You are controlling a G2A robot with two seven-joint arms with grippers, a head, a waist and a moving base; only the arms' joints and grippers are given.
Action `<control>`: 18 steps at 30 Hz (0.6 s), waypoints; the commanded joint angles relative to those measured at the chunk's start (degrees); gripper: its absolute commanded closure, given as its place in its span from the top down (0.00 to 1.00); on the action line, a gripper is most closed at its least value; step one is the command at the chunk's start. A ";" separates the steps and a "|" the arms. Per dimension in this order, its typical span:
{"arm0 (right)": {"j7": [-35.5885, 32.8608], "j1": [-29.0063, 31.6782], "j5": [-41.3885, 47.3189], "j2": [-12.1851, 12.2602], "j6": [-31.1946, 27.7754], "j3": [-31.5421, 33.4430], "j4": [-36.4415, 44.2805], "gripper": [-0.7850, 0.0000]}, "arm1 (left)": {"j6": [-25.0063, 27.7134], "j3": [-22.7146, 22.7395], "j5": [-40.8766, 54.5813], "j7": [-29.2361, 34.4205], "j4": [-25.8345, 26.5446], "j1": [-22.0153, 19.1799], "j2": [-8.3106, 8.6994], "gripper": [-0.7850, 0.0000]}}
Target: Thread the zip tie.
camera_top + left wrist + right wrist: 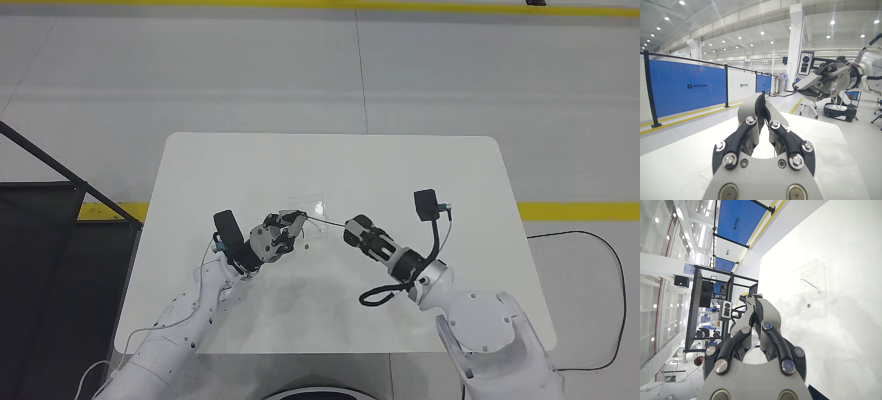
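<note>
Top view, zip tie [325, 220] between end effectors [294, 224] [353, 227]

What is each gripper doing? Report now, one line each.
Left gripper: closed on one end of the zip tie.
Right gripper: closed on the zip tie's other end.

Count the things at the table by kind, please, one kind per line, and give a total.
Grippers: 2 (left gripper, right gripper)
Zip tie: 1, held between them
Clear box: 1
Thin dark strand in the box: 1
Brown speck: 1
Table: 1
Total: 7
</note>
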State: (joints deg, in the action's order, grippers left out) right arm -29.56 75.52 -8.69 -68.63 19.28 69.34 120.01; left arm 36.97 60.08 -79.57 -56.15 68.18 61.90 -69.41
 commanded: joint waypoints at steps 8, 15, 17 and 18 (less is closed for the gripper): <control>0.04 -0.24 0.64 -0.05 0.11 0.15 -0.21 0.00 | 0.00 0.00 0.00 0.00 0.00 0.00 0.00 0.00; -0.01 -0.61 0.67 -0.09 0.68 0.04 -0.43 0.00 | 0.00 0.00 0.00 0.00 0.00 0.00 0.00 0.00; -0.10 -0.69 0.63 -0.10 0.82 -0.05 -0.52 0.00 | 0.00 0.00 0.00 0.00 0.00 0.00 0.00 0.00; -0.09 -0.69 0.62 -0.10 0.82 -0.07 -0.56 0.00 | 0.00 0.00 0.00 0.00 0.00 0.00 0.00 0.00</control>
State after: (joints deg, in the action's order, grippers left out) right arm -29.65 74.83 -8.07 -68.73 20.10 69.29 119.49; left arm 36.97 60.08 -79.57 -56.15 68.18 61.90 -69.41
